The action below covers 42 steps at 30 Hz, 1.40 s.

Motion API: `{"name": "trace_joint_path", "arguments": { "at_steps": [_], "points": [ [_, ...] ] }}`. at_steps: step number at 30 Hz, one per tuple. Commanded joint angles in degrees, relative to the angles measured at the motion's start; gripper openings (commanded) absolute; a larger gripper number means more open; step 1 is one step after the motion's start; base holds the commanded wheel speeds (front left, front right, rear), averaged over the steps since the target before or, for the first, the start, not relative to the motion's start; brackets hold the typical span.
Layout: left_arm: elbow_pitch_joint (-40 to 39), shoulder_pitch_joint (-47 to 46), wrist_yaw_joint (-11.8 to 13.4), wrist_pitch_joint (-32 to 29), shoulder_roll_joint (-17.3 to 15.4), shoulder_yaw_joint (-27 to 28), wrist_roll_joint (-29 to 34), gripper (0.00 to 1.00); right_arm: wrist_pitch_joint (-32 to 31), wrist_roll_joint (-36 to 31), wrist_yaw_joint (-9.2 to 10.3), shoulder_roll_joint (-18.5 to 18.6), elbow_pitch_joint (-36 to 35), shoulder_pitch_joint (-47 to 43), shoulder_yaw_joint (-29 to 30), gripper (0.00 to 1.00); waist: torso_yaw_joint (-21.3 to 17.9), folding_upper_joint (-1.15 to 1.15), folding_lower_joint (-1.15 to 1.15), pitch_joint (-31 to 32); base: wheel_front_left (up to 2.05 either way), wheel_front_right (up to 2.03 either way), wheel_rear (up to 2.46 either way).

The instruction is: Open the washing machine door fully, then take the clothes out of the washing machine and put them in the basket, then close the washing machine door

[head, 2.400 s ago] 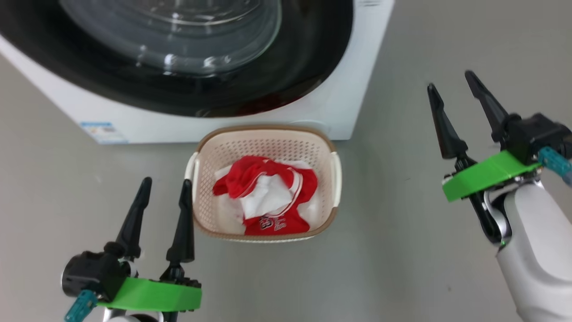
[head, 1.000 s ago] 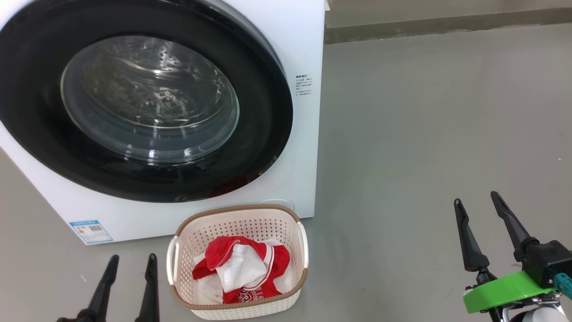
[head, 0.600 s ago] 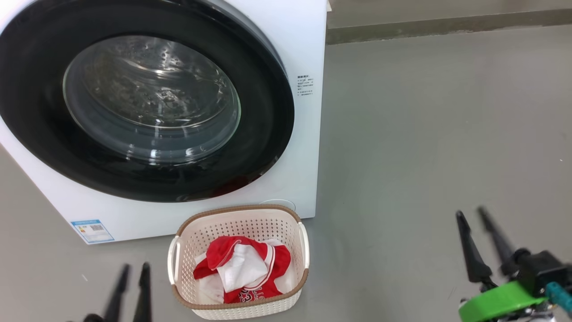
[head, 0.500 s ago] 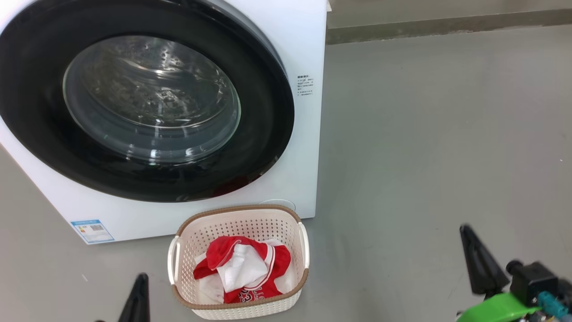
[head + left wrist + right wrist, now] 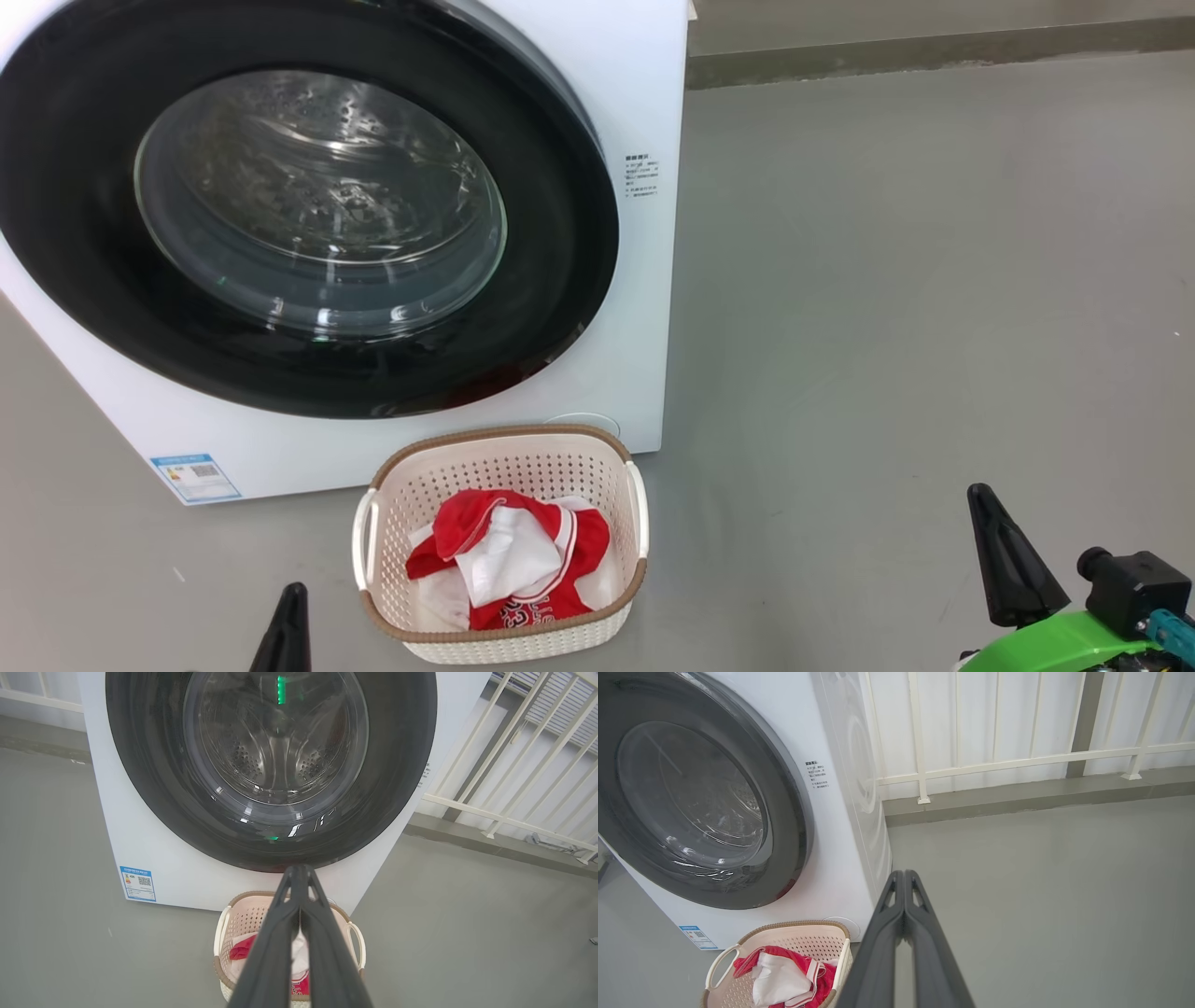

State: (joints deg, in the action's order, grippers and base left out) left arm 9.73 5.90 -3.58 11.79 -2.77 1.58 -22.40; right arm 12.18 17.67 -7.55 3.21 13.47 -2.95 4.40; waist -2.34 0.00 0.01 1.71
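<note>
now basket point(image 5: 504, 435) sits just beside left pincer point(image 5: 295, 594)

This looks like a laundry corner on a balcony or terrace. A white washing machine point(image 5: 644, 308) stands on a bare grey floor point(image 5: 887, 280) at the left, a basket point(image 5: 504, 464) of clothes point(image 5: 523, 560) before it. A white railing point(image 5: 1017, 761) lines a low kerb point(image 5: 1017, 800) at the upper right.
</note>
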Motion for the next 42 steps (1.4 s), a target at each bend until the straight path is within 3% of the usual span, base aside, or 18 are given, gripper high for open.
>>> {"name": "trace_joint_path", "arguments": {
  "at_steps": [1, 42],
  "points": [
    [-0.99, -1.86, -0.41, -0.31, -0.47, 0.70, -1.44, 0.00, -0.26, 1.55, 0.01, 0.50, -1.30, 2.21, 0.24, 0.00, 0.02, 0.00, -0.01, -0.03, 0.00, 0.00, 0.00],
    [0.94, -5.59, -1.69, -6.86, -0.33, 2.24, -26.40, 0.00, -6.98, 28.20, 0.03, 0.19, -0.63, 4.74, 0.92, 0.00, 0.87, 0.00, -0.01, -0.71, 0.00, 0.00, 0.00]
  ]
}}
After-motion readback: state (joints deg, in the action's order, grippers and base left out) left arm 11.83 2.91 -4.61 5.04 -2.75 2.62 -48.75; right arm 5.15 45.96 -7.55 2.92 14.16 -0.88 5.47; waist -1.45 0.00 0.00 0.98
